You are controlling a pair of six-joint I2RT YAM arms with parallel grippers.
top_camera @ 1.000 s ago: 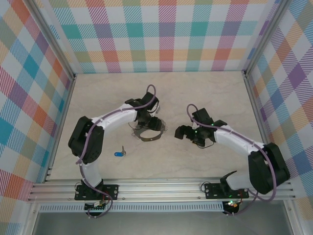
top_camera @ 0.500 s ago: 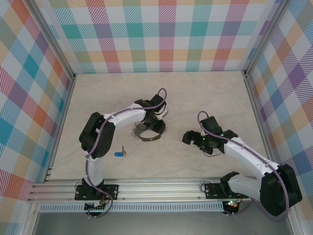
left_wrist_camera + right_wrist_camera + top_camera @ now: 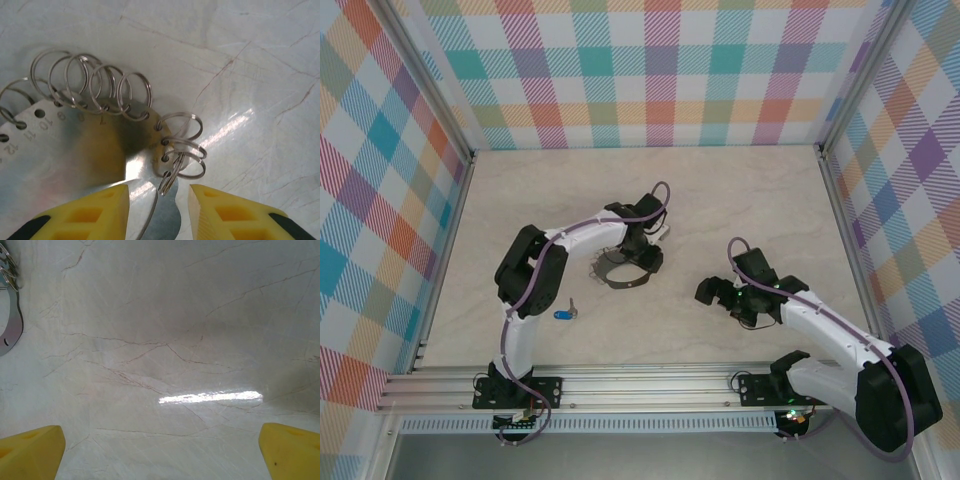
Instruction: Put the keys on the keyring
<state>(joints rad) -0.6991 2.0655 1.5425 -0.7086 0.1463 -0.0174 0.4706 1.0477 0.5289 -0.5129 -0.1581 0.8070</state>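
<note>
Keyring [image 3: 75, 145] metal lies right under the left end effector [image 3: 159, 192]; in the left wrist view its two yellow fingers [image 3: 102, 205] stand a little apart, and a thin end of the flat silver plate pokes into the gap between them; I cannot tell if the fingers touch the plate, and they do not look closed on it; one small wire ring [image 3: 169, 176] hangs at the plate's edge just in front of the gap; more small rings [image 3: 90, 82] sit in a row of holes along the curved edge, and little numbers are stamped beside the holes.

From the top view the left end effector [image 3: 638, 252] points down at the far right side of the keyring [image 3: 625, 275], which lies flat on the tabletop [image 3: 750, 190] near the middle; the left arm bends over it from the near left.

The key [image 3: 562, 314], with its blue head, lies by itself on the tabletop, near the left arm and well apart from the keyring, closer to the front edge.

The right end effector [image 3: 160, 437] is open wide, with one yellow finger [image 3: 32, 450] in each lower corner of the right wrist view; it holds nothing, and bare pale stone shows between them; a bit of the keyring [image 3: 12, 325] peeks in at the left edge; from the top view the right end effector [image 3: 712, 292] sits to the right of the keyring, apart from it.

Bright checked walls [image 3: 660, 70] stand around the tabletop.
</note>
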